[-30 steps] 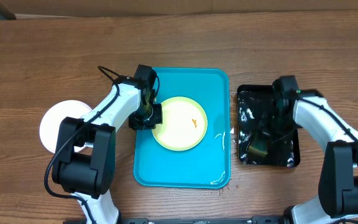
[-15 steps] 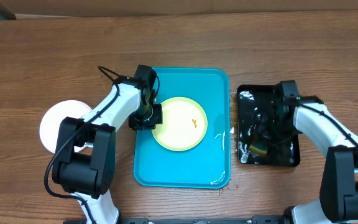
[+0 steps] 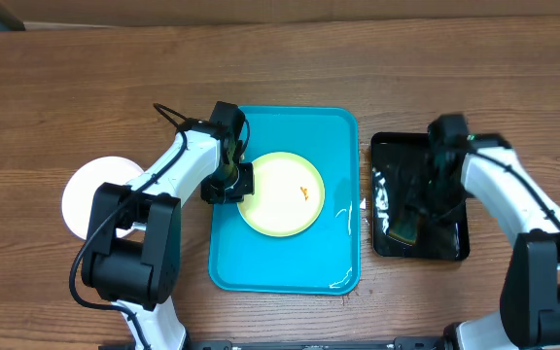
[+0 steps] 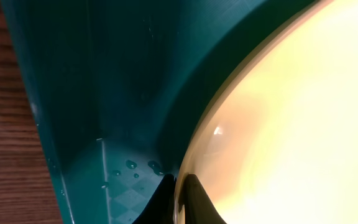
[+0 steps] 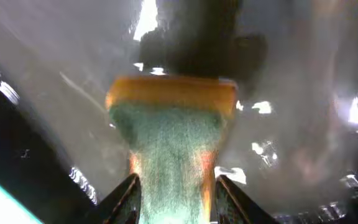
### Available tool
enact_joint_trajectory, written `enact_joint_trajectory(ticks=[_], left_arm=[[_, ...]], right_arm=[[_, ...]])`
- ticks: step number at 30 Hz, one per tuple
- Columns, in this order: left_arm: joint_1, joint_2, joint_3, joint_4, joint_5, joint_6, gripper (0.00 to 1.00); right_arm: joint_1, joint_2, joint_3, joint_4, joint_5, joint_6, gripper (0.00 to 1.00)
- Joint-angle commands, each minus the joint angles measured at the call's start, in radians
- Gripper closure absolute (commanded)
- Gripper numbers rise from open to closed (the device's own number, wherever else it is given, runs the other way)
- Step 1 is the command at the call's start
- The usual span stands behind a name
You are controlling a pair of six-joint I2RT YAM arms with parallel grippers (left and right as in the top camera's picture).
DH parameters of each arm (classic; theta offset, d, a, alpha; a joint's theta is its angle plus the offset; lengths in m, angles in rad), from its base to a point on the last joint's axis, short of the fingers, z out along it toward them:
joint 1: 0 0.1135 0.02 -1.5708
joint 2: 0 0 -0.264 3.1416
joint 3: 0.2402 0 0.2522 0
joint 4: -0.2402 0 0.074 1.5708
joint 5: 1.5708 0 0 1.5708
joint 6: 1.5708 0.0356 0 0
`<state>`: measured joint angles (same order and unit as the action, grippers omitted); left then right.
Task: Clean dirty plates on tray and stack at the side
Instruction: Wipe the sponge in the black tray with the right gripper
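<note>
Yellow-green plate (image 3: 282, 199): its rim apparently pinched in left tool (image 3: 240, 187).

Left claw (image 4: 178, 190) pinched tight, right claw (image 5: 174, 198) partly open.

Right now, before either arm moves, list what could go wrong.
1. The left gripper pinches only the thin rim of the yellow-green plate. Water droplets lie on the blue tray beside it, so the plate may slip or tilt if lifted.
2. The sponge in the right gripper sits in the glistening black tray. Carried across, it may drip on the table.
3. Orange specks are on the plate. Stacking it on the white plate now would soil it.
</note>
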<state>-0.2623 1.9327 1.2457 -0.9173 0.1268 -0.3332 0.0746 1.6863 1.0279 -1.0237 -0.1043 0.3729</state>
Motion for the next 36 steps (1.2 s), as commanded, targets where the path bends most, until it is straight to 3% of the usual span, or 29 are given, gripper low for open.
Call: enact_joint_trajectory(ticks=[1,4,10,11,13,16,23,32,35,36], left_arm=[[-0.008,0.016,-0.011,-0.002,-0.029,0.023,0.94],[-0.007,0.016,-0.011,-0.002,-0.029,0.023,0.94],[-0.008,0.016,-0.011,-0.003,-0.029,0.023,0.95],[-0.008,0.016,-0.011,-0.003,-0.028,0.023,0.95],[-0.008,0.016,-0.011,-0.003,-0.028,0.023,0.95],[-0.008,0.016,-0.011,-0.005,-0.028,0.023,0.95],[-0.008,0.016,-0.011,-0.008,-0.028,0.023,0.95],[-0.008,0.016,-0.011,-0.006,-0.028,0.023,0.96],[-0.008,0.016,-0.011,-0.005,-0.028,0.026,0.96],[-0.008,0.016,-0.011,-0.001,-0.023,0.037,0.96]], right_arm=[[0.014,-0.009,-0.108,0.110,-0.011,0.043,0.62],[0.014,-0.009,-0.141,0.181,-0.008,0.043,0.95],[0.003,-0.009,-0.018,0.082,0.044,-0.008,0.96],[0.003,-0.010,0.047,0.027,0.047,-0.043,0.94],[0.003,-0.011,0.106,-0.028,0.052,-0.070,0.70],[0.003,-0.011,0.159,-0.089,0.051,-0.075,0.54],[0.005,-0.009,0.136,-0.127,0.051,-0.046,0.52],[0.005,-0.006,-0.101,0.143,0.051,0.002,0.71],[0.005,-0.007,-0.122,0.172,0.051,0.002,0.96],[0.005,-0.007,-0.121,0.171,0.051,0.001,0.96]])
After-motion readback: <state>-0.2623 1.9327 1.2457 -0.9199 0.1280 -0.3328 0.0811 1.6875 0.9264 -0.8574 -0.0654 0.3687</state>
